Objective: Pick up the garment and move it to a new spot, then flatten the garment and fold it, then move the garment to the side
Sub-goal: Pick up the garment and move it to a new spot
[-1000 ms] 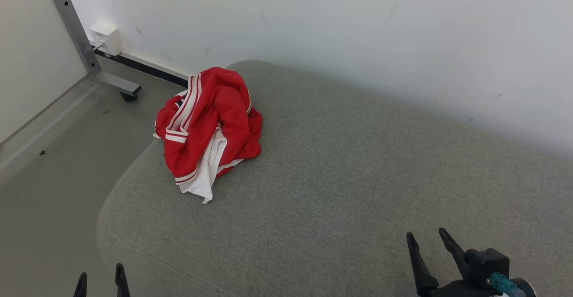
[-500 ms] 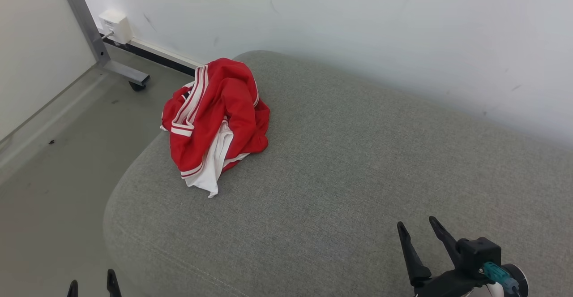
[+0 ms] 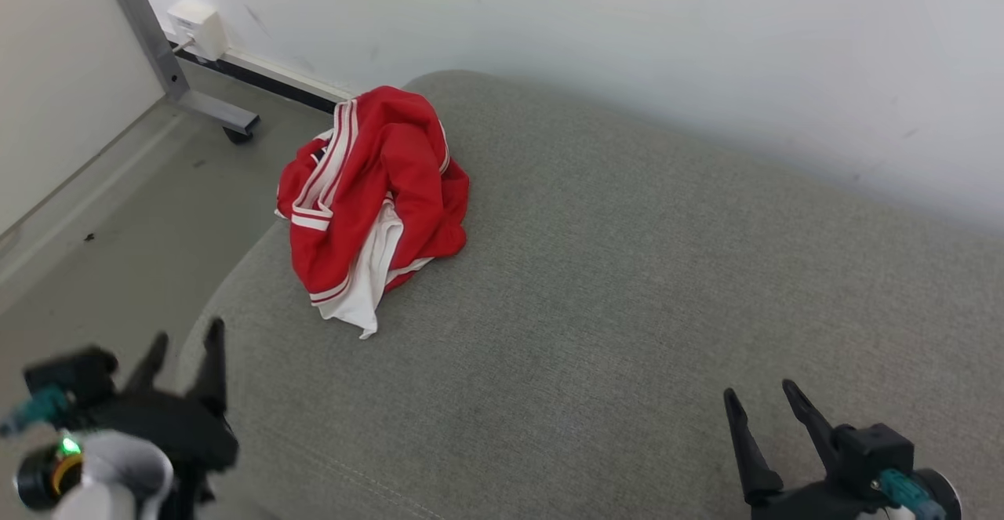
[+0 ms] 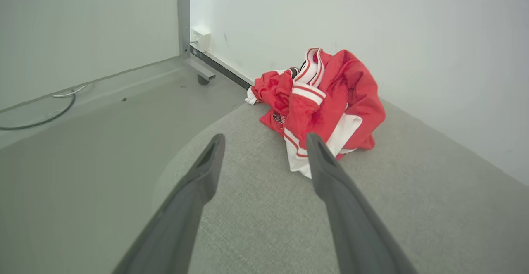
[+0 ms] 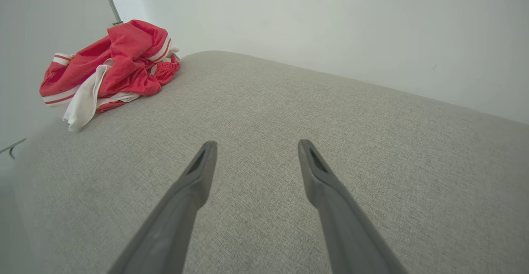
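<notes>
Left claw (image 3: 188,332) has come up into the head view at lower left, blurred, fingers spread wide, empty. My right claw (image 3: 758,389) is low right, also spread, nothing in it. The red garment (image 3: 369,198), white striped trim, lies crumpled at the left end of the grey upholstered seat (image 3: 588,308), near the wall and well apart from both claws. Pickup looks barely begun. I'd bring my left claw over the heap, pinch a thick bunch rather than the loose white hem, and lift straight up so it doesn't slide off the edge.
</notes>
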You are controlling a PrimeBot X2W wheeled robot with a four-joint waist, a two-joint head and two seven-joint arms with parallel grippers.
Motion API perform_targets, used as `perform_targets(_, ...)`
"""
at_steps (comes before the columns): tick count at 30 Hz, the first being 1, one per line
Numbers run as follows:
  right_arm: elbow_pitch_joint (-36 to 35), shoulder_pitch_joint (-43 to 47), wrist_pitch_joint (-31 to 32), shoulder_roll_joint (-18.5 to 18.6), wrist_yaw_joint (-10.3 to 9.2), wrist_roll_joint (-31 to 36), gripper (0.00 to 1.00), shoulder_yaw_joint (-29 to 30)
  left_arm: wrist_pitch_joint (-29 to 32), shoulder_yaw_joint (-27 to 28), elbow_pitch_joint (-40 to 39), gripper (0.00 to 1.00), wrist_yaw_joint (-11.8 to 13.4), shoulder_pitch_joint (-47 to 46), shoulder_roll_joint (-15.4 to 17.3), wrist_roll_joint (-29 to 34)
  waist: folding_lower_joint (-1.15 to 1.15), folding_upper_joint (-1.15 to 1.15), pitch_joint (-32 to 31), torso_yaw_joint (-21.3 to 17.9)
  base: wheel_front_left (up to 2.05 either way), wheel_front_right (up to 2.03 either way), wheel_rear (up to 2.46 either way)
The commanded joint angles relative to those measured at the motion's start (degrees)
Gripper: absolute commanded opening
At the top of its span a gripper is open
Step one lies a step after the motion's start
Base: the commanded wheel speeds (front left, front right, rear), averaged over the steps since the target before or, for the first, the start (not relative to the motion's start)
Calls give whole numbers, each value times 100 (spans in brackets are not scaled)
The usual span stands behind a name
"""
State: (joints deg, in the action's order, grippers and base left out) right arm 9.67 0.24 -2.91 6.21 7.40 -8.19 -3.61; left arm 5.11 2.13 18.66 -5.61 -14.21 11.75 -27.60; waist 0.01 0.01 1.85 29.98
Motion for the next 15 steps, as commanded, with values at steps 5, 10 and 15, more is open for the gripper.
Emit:
perform_targets(5, -543, -135, 327, 226, 12, 77, 100, -160, 530, 286, 480, 100, -42, -1056, 68, -710, -1, -1, 744, -764, 0, 0, 0)
perform_targets(10, -940, -402, 529, 419, 12, 20, 100, -308, 1107, 680, 958, 100, -81, -1870, 83, -1539, -1, -1, 1308, -1282, 0, 0, 0)
perform_targets(15, -1198, -632, 610, 488, 12, -4, 100, -374, 1738, 1085, 1285, 100, 68, -2459, 366, -2148, -1, -1, 1714, -1748, 0, 0, 0)
